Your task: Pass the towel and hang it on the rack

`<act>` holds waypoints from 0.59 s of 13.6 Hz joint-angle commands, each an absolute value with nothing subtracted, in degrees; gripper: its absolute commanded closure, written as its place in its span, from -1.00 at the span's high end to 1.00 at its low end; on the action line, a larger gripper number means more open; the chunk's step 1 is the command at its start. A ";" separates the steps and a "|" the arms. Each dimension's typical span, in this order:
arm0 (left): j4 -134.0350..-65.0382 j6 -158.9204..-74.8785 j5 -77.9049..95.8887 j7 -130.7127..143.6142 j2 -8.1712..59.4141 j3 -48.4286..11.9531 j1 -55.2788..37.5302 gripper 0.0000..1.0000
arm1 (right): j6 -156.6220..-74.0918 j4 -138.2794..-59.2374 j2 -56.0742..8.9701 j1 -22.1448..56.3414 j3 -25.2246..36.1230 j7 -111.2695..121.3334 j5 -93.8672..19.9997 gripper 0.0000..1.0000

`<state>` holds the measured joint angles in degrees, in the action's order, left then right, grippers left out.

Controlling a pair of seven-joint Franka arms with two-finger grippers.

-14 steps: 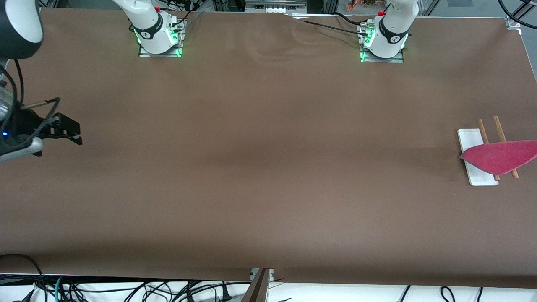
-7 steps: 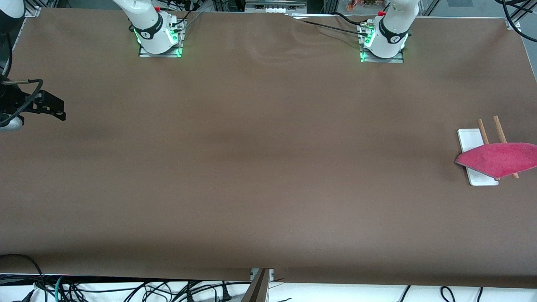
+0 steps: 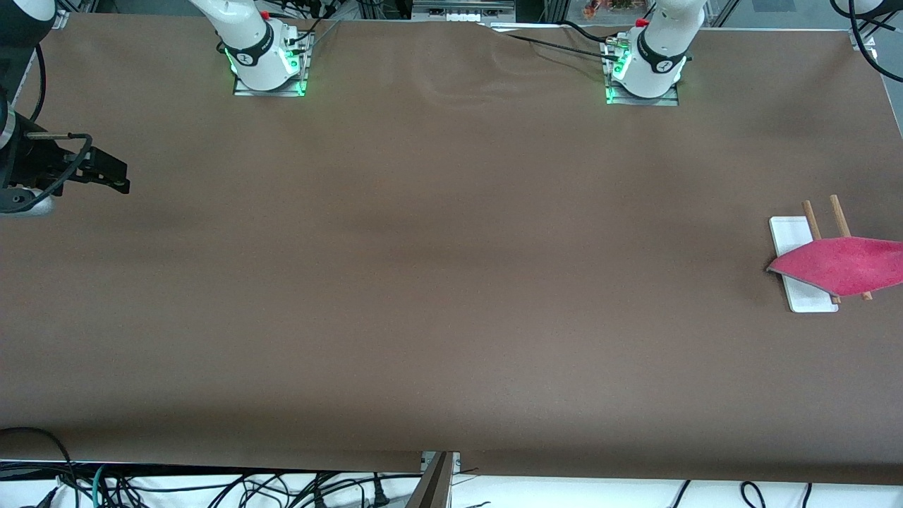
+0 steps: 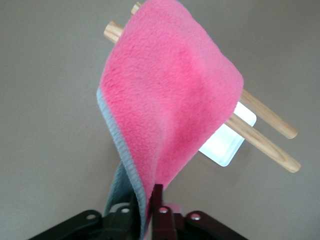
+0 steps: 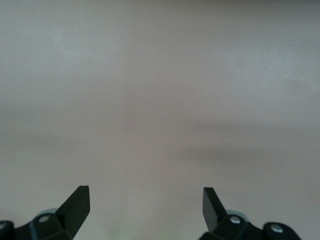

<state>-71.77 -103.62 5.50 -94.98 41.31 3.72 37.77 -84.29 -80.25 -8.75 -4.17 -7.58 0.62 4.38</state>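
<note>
The towel now sags lower across the rack rods, pinched by the left gripper, so hanging is nearly done, while the right gripper, fingers wide and empty, waits over the right arm's table end.

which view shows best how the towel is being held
The left wrist view: the left tool is shut on the towel, draped over the rack rods. The front view shows the towel across the rack, its holder out of frame. The right wrist view shows none.
</note>
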 commanded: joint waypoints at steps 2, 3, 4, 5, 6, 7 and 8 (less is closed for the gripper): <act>-70.75 -104.24 4.22 -95.71 42.72 3.52 38.58 1.00 | -83.14 -82.27 -6.24 -4.40 -7.73 -3.86 2.64 1.00; -70.75 -104.24 4.22 -95.71 42.71 3.52 38.58 1.00 | -83.06 -82.27 -6.24 -4.22 -7.82 -3.26 2.72 1.00; -70.75 -104.24 4.22 -95.80 42.71 3.52 38.67 1.00 | -82.97 -82.27 -6.24 -3.96 -7.82 -2.56 2.99 1.00; -70.75 -104.15 4.22 -95.63 42.63 3.52 38.58 1.00 | -82.71 -82.27 -6.15 -3.96 -7.82 -1.68 3.08 1.00; -70.23 -103.89 4.22 -95.63 42.37 3.52 38.41 1.00 | -82.71 -82.27 -6.15 -3.96 -7.82 -1.23 2.99 1.00; -69.62 -103.54 4.13 -95.71 41.84 3.43 38.32 1.00 | -82.71 -82.27 -6.24 -3.96 -7.82 -0.62 2.99 1.00; -69.70 -102.49 3.87 -95.54 39.75 3.34 37.89 1.00 | -82.71 -82.27 -6.15 -3.96 -7.82 0.17 2.99 1.00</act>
